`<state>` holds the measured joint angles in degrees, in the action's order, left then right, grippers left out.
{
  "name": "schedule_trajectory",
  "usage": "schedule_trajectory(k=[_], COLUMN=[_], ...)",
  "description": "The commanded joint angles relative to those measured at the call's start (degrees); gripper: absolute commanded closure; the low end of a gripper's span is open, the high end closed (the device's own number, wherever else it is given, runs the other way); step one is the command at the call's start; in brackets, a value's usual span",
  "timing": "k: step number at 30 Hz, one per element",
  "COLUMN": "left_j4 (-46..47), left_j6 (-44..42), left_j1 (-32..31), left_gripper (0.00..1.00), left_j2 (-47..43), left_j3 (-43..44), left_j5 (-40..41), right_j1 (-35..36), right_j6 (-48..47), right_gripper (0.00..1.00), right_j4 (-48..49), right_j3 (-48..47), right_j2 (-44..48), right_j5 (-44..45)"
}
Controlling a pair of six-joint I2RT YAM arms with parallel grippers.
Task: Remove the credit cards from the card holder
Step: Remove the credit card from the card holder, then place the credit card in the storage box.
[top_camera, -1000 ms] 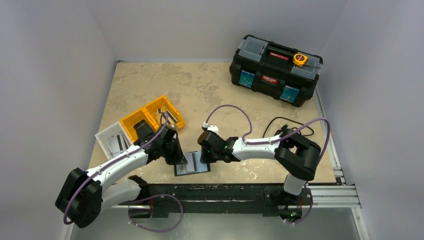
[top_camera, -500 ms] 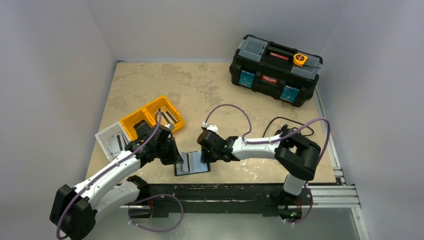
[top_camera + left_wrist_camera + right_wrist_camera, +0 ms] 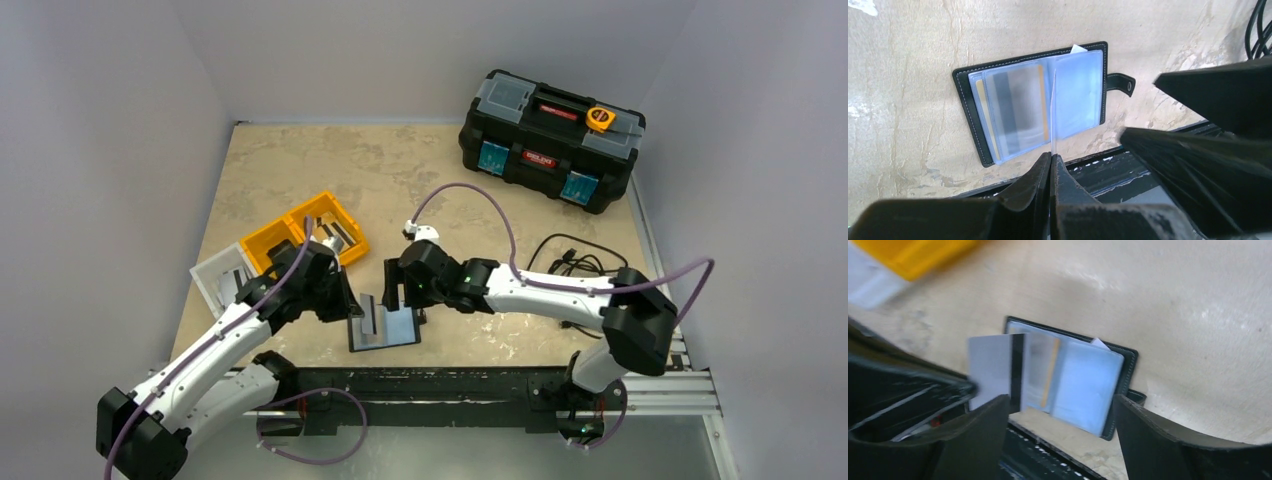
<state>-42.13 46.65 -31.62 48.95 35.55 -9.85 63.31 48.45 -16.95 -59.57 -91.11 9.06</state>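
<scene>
Beige mottled tabletop (image 3: 420, 180), grey walls. The card holder (image 3: 1079, 92) lies flat and fully open near the near table edge, between the two arms, clear sleeves up and snap tab pointing right.

No card sits in the left-hand pocket; its clear sleeve only mirrors the held card's dark stripe. The right pocket looks empty, though a small white corner pokes out at its top edge.

The left gripper (image 3: 1052, 159) is clamped on the held card (image 3: 990, 371), pinching one long edge and holding it upright above the holder's spine. That reads as one card out and clear of the sleeve, ready to be carried off, probably toward the orange bins (image 3: 308, 232) just beyond.

The right gripper (image 3: 1060, 412) has its jaws spread wide with nothing between them. It hovers just over the holder, likely released to pin the case or go for the next card.

View differences:
- Left wrist view shows the held card only as a thin edge-on line.
- Right wrist view shows its pale face and black stripe.
- Only the top view shows both arms and the black toolbox (image 3: 550, 140) far back right.
</scene>
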Motion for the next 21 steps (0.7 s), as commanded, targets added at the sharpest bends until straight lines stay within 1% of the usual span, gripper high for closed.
schedule_trajectory(k=[1, 2, 5, 8, 14, 21], left_j4=[-2.74, -3.25, -5.90, -10.49, -21.76, -29.01], left_j6=[-1.55, -1.50, -1.86, -2.22, -3.34, -5.69], left_j1=[0.27, 0.26, 0.26, 0.40, 2.05, 8.58], left_gripper=[1.00, 1.00, 1.00, 1.00, 1.00, 1.00], left_j2=[-0.83, -0.62, -0.12, 0.46, 4.22, 10.24], left_j3=[4.07, 4.70, 7.19, 11.04, 21.87, 29.93], left_j5=[2.43, 2.89, 5.47, 9.29, 22.23, 33.29], right_j1=[-0.20, -0.20, -0.20, -0.20, -0.44, -0.94], right_j6=[-1.96, -2.23, -3.02, -4.29, -6.26, -7.49], right_gripper=[0.17, 0.12, 0.02, 0.01, 0.01, 0.01], right_j4=[-0.36, -0.36, -0.66, -0.37, -0.15, 0.62], right_j3=[-3.22, -3.04, -2.65, -1.91, -0.67, 1.60], right_j2=[6.51, 7.37, 9.37, 10.56, 12.02, 14.03], right_j5=[3.47, 3.99, 5.29, 6.11, 8.36, 8.51])
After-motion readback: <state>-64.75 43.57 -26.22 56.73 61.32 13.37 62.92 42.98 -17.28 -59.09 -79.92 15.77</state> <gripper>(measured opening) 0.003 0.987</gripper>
